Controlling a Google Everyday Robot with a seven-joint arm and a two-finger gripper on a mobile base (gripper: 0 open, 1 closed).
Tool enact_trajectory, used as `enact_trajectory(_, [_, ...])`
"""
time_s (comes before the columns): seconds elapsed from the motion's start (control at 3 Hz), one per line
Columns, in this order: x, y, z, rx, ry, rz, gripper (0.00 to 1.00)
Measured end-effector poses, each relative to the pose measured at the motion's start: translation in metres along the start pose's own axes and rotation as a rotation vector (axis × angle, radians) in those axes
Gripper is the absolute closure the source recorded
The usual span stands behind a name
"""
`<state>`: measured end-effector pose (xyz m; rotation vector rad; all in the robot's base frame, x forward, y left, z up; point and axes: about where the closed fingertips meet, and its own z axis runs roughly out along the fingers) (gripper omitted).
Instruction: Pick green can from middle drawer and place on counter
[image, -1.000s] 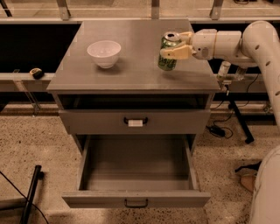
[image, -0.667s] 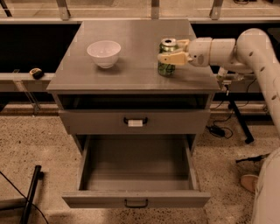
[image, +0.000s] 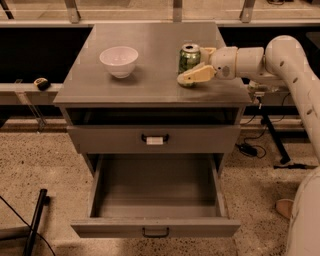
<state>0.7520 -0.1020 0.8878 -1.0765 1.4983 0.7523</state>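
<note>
The green can (image: 189, 57) stands upright on the counter (image: 150, 85), right of its middle, with its silver top showing. My gripper (image: 196, 64) reaches in from the right and is open around the can, one finger in front of its base and the other behind it. The can's base is at the counter's surface. The middle drawer (image: 155, 227), the one with the plain dark bar handle, is pulled fully out below and is empty inside.
A white bowl (image: 119, 60) sits on the left part of the counter. The drawer with a white tag on its handle (image: 154, 139) is closed. My white arm (image: 292, 65) runs along the right side. A black stand (image: 272, 137) and cables lie on the floor at right.
My gripper has carried the green can a little leftward and down from above the counter's right side, so that it now rests on the surface. The bowl and drawers have not moved.
</note>
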Motion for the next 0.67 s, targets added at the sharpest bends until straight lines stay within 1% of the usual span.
enact_trajectory(0.33, [0.001,-0.008,-0.024,0.042,-0.022,-0.068,0.00])
enact_trajectory(0.67, [0.010,-0.021,-0.088,0.137,-0.074,-0.205,0.00])
